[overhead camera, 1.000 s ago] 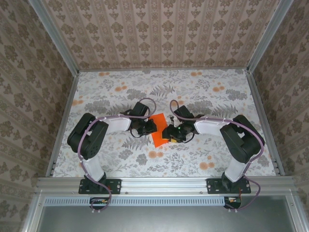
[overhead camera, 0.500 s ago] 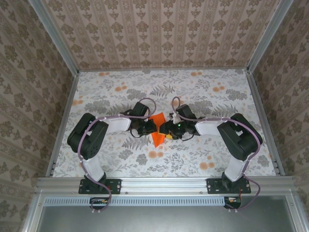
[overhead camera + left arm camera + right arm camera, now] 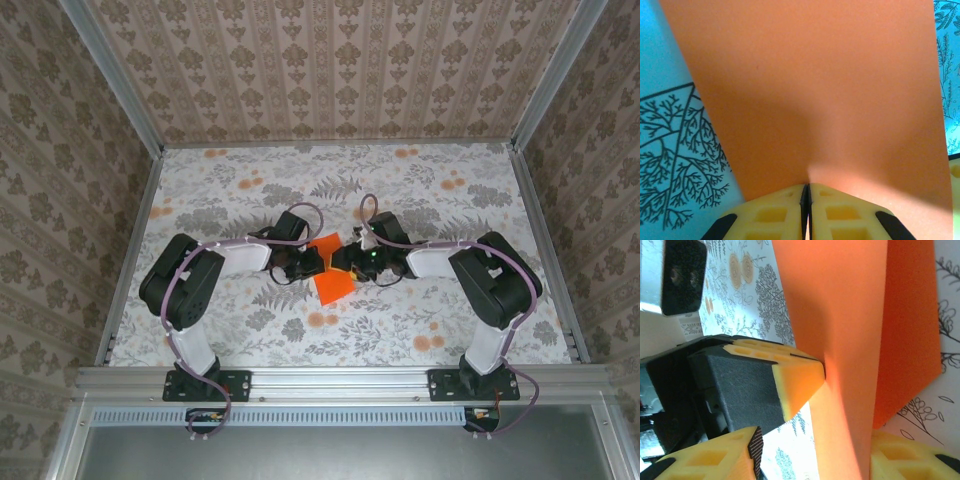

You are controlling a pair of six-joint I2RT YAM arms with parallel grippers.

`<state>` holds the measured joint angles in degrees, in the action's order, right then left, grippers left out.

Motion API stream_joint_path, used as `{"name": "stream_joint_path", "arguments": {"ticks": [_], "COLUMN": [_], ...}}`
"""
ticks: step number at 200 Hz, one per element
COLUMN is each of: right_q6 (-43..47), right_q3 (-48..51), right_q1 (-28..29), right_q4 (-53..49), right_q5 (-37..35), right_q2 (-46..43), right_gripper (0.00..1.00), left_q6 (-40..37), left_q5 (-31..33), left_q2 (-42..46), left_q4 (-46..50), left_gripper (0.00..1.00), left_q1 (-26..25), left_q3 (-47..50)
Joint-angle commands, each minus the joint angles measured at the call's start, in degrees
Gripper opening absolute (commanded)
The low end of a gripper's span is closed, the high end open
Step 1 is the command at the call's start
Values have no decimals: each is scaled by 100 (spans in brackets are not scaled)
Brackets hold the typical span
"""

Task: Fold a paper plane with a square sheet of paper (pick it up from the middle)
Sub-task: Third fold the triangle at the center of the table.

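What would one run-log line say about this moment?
left gripper: shut on paper | right gripper: open, fingers astride paper | stage: mid-fold

One paper [image 3: 335, 285] sheet, orange. Two arms: a left arm [image 3: 185, 285] and a right arm [image 3: 495, 285]. Two grippers, the left gripper [image 3: 806, 190] and the right gripper [image 3: 815, 455], each with two yellow fingers [image 3: 772, 215]. One floral table [image 3: 400, 190]. Three patterned walls [image 3: 330, 70]: left, far, right.
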<state>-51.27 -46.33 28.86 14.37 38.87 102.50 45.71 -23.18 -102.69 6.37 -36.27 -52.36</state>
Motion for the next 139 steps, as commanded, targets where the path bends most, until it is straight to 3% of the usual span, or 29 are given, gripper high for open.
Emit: {"name": "stream_joint_path", "arguments": {"ticks": [1, 90, 139], "right_q6": [-127, -366, -367], "right_q3": [223, 554, 559], "right_q1": [-3, -39, -82], "right_q4": [-358, -1197, -1436], "right_q5": [157, -283, -456], "right_q2": [-156, -802, -858], "right_gripper": [49, 22, 19], "left_q6": [25, 16, -20], "left_q5": [261, 209, 199], "left_q2": [-341, -343, -304], "left_q4": [250, 165, 163], "left_gripper": [12, 11, 11], "left_q1": [-11, -10, -3], "left_q3": [219, 228, 237]}}
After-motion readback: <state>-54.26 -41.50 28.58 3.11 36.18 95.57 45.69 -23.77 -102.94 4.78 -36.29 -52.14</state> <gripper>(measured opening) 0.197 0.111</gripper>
